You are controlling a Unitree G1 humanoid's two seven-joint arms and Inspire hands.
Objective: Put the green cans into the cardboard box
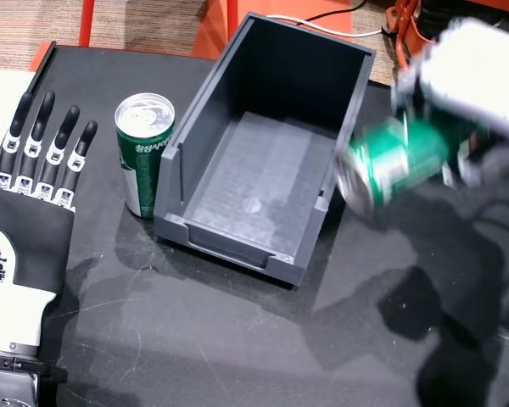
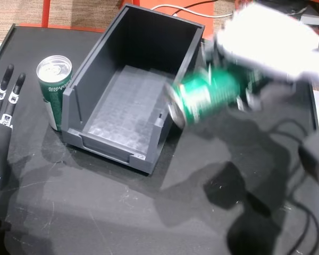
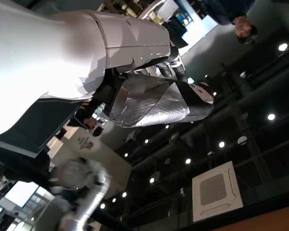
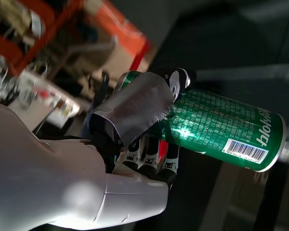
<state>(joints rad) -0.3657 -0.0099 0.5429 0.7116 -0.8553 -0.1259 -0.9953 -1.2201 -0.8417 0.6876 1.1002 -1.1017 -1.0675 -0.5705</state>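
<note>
A green can [image 1: 142, 151] [image 2: 55, 85] stands upright on the black table just left of the dark grey box [image 1: 263, 144] [image 2: 133, 85], touching or nearly touching its left wall. My right hand [image 1: 458, 93] [image 2: 266, 48] [image 4: 139, 120] is shut on a second green can [image 1: 394, 165] [image 2: 207, 95] [image 4: 216, 127], held on its side in the air by the box's right wall; it is blurred in both head views. My left hand [image 1: 34, 195] [image 2: 0, 106] lies flat and open, fingers spread, left of the standing can.
The box is empty and open at the top, with a low front lip. Red frame parts [image 1: 229, 21] and cables [image 1: 322, 21] lie beyond the table's far edge. A person [image 3: 243, 24] shows in the left wrist view.
</note>
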